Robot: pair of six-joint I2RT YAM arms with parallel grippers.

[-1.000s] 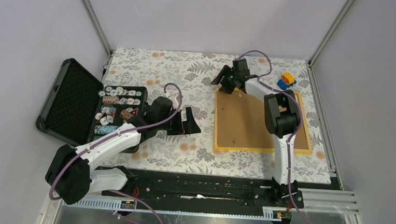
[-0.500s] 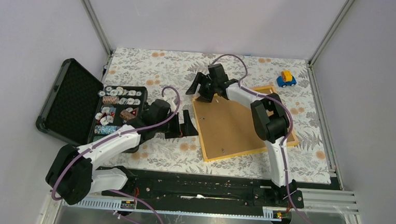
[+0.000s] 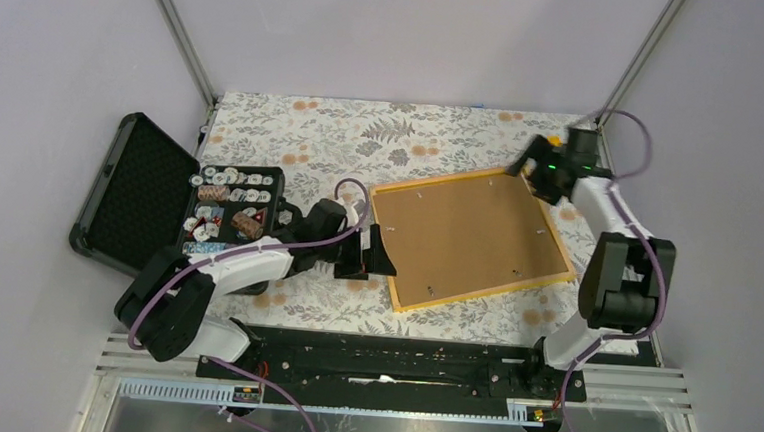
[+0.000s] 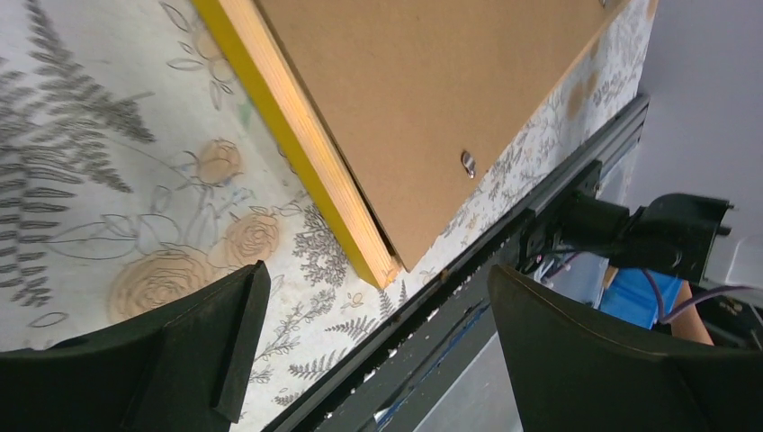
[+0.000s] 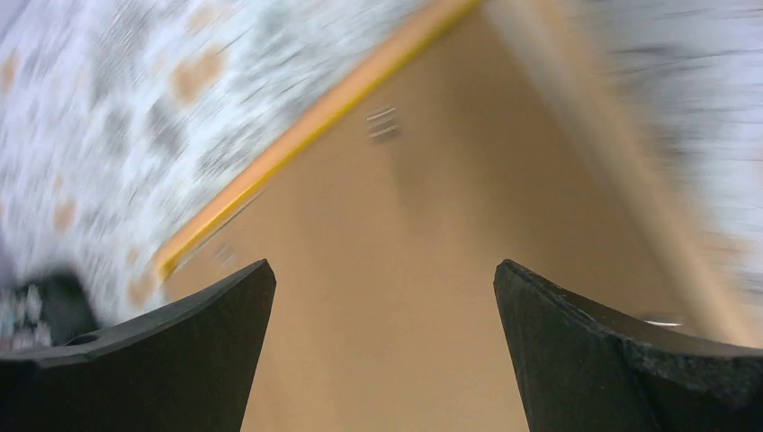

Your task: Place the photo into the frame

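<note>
Frame (image 3: pixel 483 292) lay back-up on the surface (image 3: pixel 293 130), long axis roughly 9 to 3 o'clock. Left end effector (image 3: pixel 376 256), fingers wide, sat just beside its 9 o'clock edge. Right end effector (image 3: pixel 533 177), also wide, was at its 2 o'clock corner. No photo was visible.

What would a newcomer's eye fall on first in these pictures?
The yellow-orange frame lying back-up, askew, right of centre, its brown backing board filling it. The open left gripper is at its left edge, the open right gripper at its far-right corner. At left, an open black case of poker chips.
</note>
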